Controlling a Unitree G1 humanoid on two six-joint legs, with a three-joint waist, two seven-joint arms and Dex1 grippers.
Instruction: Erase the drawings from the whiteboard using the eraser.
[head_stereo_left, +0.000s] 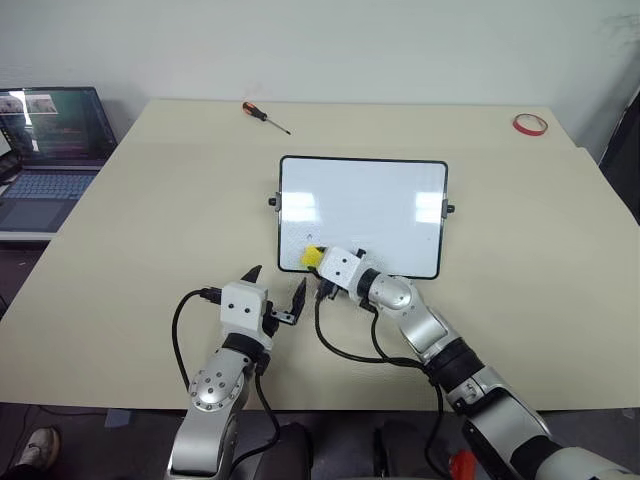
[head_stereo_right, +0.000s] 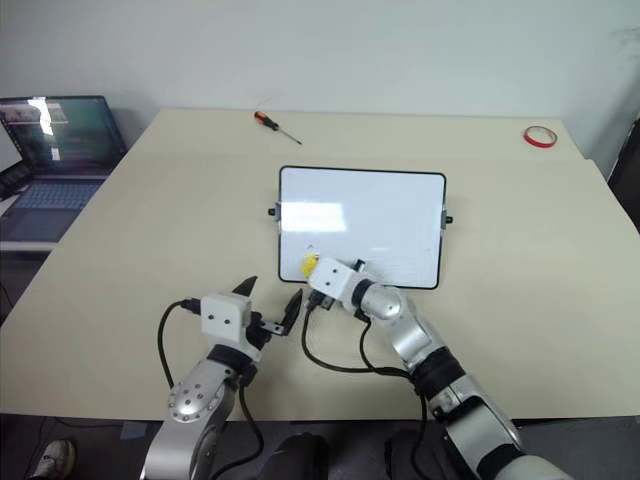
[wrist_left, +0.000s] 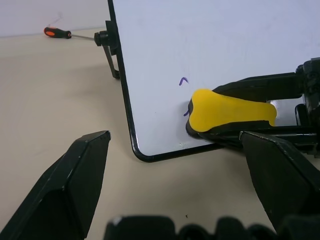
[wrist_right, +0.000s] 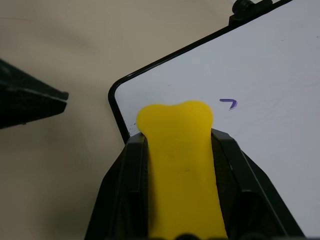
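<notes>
Here, at lower centre, the right gripper (head_stereo_left: 322, 262) pinches the yellow eraser (head_stereo_left: 312, 257) against the whiteboard's (head_stereo_left: 362, 210) near-left corner to wipe the drawings (wrist_left: 184, 80), while the left gripper (head_stereo_left: 275, 290) waits spread.

Bright, even light; pale glare patches on the whiteboard (head_stereo_left: 362, 215), soft shadows, wrist views slightly blurred.

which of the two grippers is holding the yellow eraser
The right gripper: its fingers are shut on the yellow eraser at the whiteboard's near corner. The left gripper is open and empty over the table.
</notes>
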